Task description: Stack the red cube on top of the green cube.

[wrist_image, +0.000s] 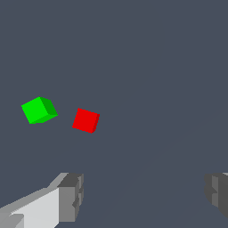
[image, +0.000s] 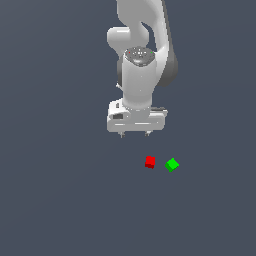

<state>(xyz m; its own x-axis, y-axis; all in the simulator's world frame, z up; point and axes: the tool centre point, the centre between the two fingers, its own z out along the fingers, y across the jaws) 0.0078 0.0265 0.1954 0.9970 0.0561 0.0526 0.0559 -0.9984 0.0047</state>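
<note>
While the white arm (image: pixel 140 65) hangs over the dark surface (image: pixel 60 200), its claw (image: pixel 135 134) points downward with its fingertips (wrist_image: pixel 71 196) spread wide apart, gripping nothing. Toward the exterior view's right of the claw, the red cube (image: pixel 150 162) rests on the surface, not beneath the fingers. Just beside it, further right and not touching, sits the green cube (image: pixel 172 164), turned at a different angle.

- The red cube (image: pixel 150 162) (wrist_image: pixel 86 120) lies near the green cube (image: pixel 172 164) (wrist_image: pixel 39 110), on its exterior-view left, the two apart.
- The gripper (image: pixel 135 134) (wrist_image: pixel 142 196) hangs above the floor (image: pixel 60 200), to the exterior view's left of both cubes.
</note>
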